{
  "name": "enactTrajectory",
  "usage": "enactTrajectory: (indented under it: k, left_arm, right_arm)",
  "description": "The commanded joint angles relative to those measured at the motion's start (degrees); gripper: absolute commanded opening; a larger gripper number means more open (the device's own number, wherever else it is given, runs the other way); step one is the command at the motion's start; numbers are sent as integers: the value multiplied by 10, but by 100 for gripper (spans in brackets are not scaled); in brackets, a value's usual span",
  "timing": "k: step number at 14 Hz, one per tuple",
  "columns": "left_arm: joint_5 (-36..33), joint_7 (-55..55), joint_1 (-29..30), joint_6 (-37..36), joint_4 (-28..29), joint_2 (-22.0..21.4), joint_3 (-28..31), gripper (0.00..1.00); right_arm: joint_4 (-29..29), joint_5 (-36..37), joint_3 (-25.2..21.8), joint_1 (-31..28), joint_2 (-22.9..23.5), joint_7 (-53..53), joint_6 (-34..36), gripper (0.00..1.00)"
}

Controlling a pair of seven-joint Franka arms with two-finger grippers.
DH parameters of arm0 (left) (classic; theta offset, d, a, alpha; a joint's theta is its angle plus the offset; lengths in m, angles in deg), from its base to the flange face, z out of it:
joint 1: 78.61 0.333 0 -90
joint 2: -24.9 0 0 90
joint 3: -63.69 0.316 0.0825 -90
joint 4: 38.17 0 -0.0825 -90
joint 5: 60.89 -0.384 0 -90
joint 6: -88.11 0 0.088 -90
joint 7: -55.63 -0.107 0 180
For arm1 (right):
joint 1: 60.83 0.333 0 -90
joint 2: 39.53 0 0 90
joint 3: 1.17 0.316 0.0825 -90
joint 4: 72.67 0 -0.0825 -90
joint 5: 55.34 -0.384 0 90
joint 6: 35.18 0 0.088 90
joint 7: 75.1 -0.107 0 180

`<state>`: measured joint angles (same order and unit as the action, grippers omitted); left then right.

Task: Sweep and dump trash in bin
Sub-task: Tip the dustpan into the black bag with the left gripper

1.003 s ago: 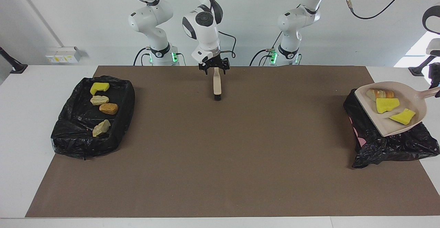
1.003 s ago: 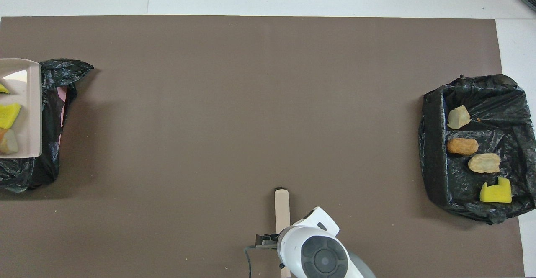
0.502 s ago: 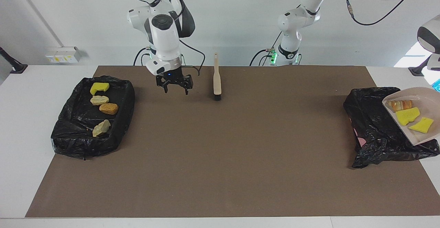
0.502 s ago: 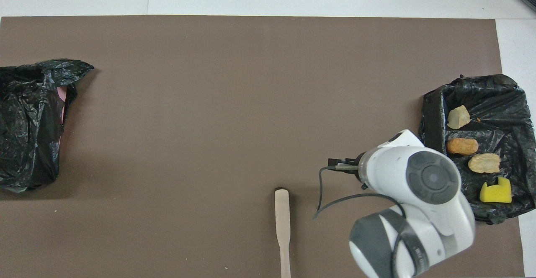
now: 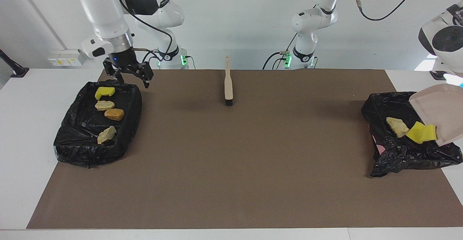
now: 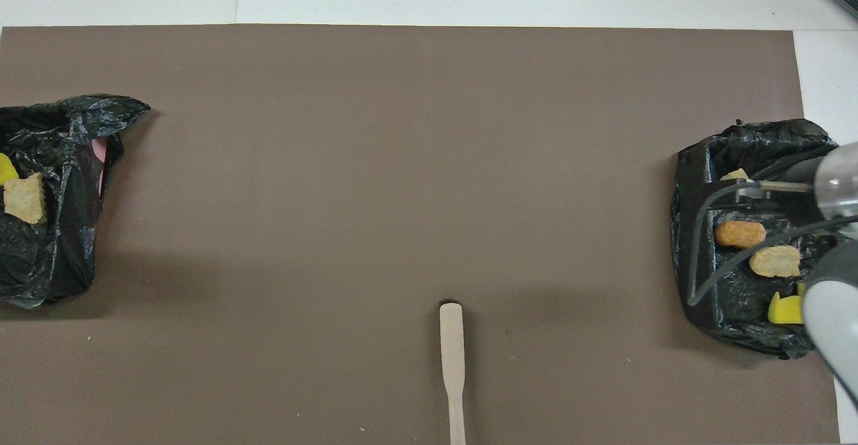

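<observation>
My left gripper (image 5: pixel 461 86) is at the view's edge and holds the beige dustpan (image 5: pixel 439 111) tipped steeply over the black-bagged bin (image 5: pixel 405 153) at the left arm's end. Three trash chunks lie at the pan's lip on the bag: a tan one (image 5: pixel 397 126) and two yellow ones (image 5: pixel 416 132). The tan chunk (image 6: pixel 25 198) also shows in the overhead view. My right gripper (image 5: pixel 127 76) is open and empty over the edge of the other bagged bin (image 5: pixel 134 101). That bin holds several chunks, among them yellow (image 5: pixel 105 92) and orange (image 5: pixel 114 114).
The beige brush (image 5: pixel 228 85) lies flat on the brown mat (image 5: pixel 231 160) near the robots, bristles pointing away from them. It also shows in the overhead view (image 6: pixel 452 358). My right arm covers part of its bin (image 6: pixel 690 230) from above.
My right gripper let go of the brush and swung over to the bin at its end. My left gripper tipped the dustpan, and the three chunks slid off into the bag.
</observation>
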<state>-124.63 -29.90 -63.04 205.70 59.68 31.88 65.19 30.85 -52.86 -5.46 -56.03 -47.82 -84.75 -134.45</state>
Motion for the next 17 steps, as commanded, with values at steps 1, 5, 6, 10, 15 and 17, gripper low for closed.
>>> enactTrajectory:
  k: [1,5,6,10,15,17]
  left_arm:
    - [-45,14,-7,-10,18,-29,6,0]
    - [-45,15,-8,-17,8,-46,1,0]
    - [-40,20,-13,-31,8,-46,-2,0]
    - [26,68,-68,-95,9,-48,-2,0]
    - [141,207,-119,-171,5,-48,-2,0]
    - [185,287,-146,-209,1,-48,-3,0]
  right_arm:
    - [-69,-3,7,-40,16,43,54,100]
    - [-133,-25,-4,-39,15,45,126,100]
    - [-123,-25,-5,-29,11,42,130,100]
    - [-104,-24,-15,2,0,45,98,100]
    - [-95,-14,-18,-17,-3,95,110,100]
    - [-96,-14,-18,-19,-2,97,110,100]
